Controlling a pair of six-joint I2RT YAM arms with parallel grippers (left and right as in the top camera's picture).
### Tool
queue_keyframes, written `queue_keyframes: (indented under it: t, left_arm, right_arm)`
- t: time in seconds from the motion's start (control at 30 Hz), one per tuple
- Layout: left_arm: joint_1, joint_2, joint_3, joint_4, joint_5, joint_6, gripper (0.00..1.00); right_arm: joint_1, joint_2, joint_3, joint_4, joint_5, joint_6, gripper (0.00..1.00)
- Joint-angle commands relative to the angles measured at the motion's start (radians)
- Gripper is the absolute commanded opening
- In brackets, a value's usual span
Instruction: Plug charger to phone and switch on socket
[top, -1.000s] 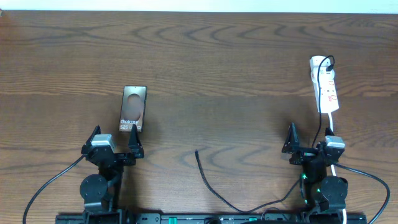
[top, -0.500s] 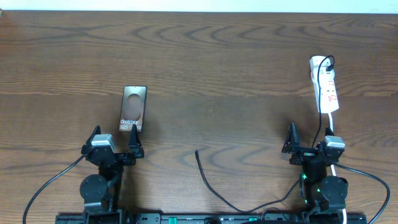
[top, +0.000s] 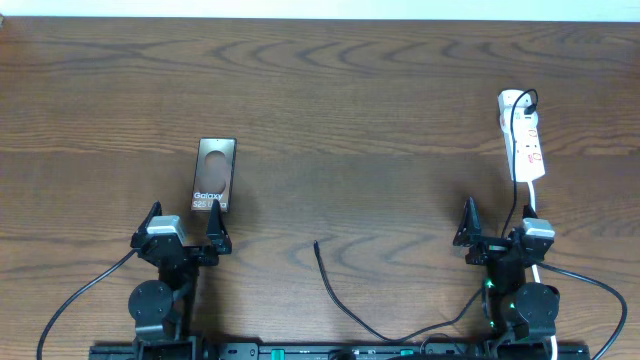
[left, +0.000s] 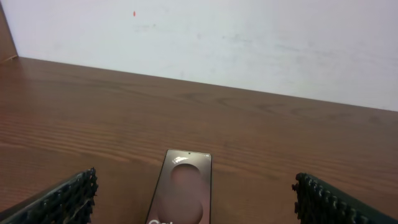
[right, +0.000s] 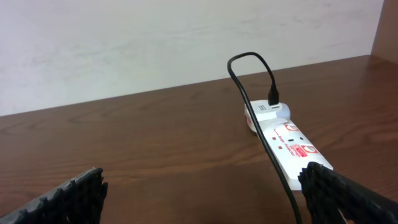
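Observation:
The bronze-brown phone (top: 214, 175) with white "Galaxy" lettering lies flat at the left, just beyond my left gripper (top: 183, 229), which is open and empty. It also shows in the left wrist view (left: 182, 194) between the open fingers (left: 194, 198). The white socket strip (top: 522, 136) with red markings lies at the far right, beyond my open, empty right gripper (top: 498, 226). In the right wrist view the strip (right: 286, 137) sits ahead, right of the fingers' midpoint (right: 205, 194). The thin black charger cable (top: 335, 291) is plugged into the strip's far end; its free tip (top: 316, 243) lies on the table centre.
The dark wooden table (top: 350, 90) runs back to a white wall (left: 217, 37). The strip's white cord (top: 534, 200) trails toward the right arm's base. Thicker black arm cables (top: 75, 300) loop at the front corners.

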Motion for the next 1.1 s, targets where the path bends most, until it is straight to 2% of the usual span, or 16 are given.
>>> queue_keyframes:
  t: [0.0,0.37,0.6,0.77,1.07]
  left_arm:
    - [-0.002,-0.007,-0.005,-0.050,0.024,0.013,0.99]
    - [-0.002,-0.007,-0.002,-0.050,0.024,0.013,0.99]
    - [-0.002,0.023,0.066,-0.059,0.024,0.013,0.99]
    - [-0.002,0.167,0.193,-0.096,0.024,0.024,0.99]
    - [-0.002,0.613,0.576,-0.257,0.024,0.080,0.99]
  right_arm:
    - [0.005,-0.006,-0.001,-0.003,0.014,-0.015,0.99]
    - [0.005,-0.006,-0.001,-0.003,0.014,-0.015,0.99]
    - [0.005,-0.006,-0.001,-0.003,0.014,-0.015,0.99]
    - [0.005,-0.006,-0.001,-0.003,0.014,-0.015,0.99]
    - [0.005,-0.006,-0.001,-0.003,0.014,-0.015,0.99]
